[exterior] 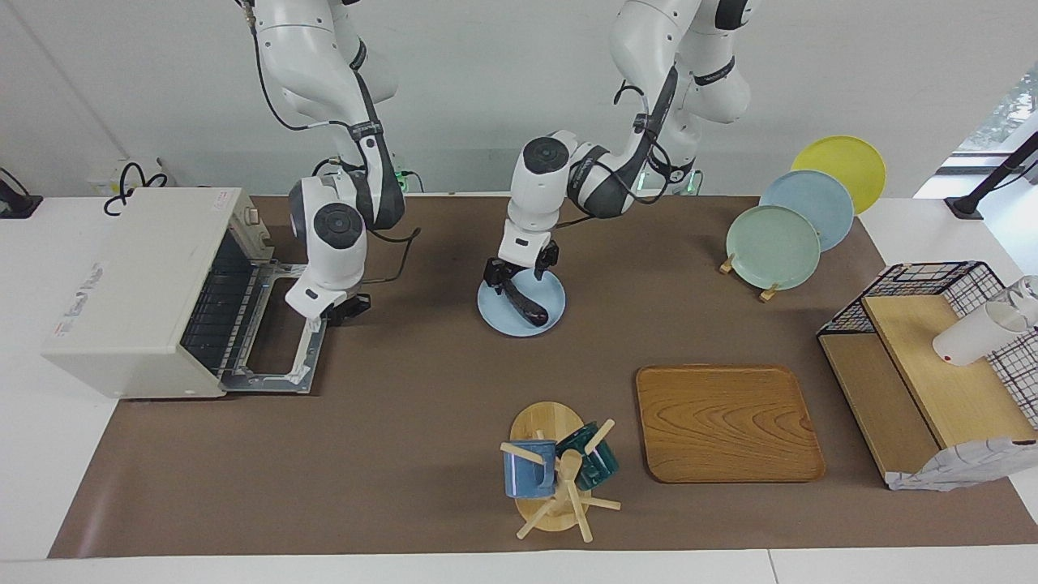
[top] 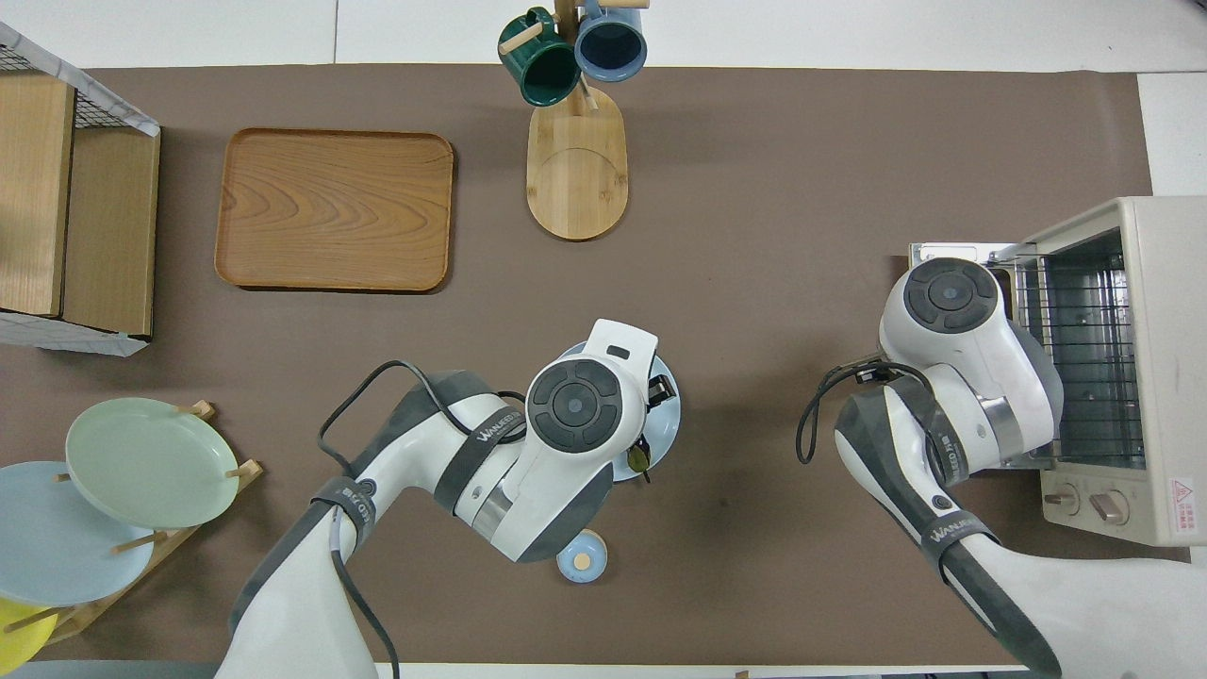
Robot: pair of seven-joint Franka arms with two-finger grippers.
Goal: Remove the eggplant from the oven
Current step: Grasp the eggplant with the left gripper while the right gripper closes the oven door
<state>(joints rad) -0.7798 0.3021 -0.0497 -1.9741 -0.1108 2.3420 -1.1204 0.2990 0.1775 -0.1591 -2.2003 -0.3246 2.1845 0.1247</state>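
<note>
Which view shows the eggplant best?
Facing view: the eggplant lies on the blue plate, its dark body showing below the left claw. In the overhead view the left arm covers all but its stem end.
</note>
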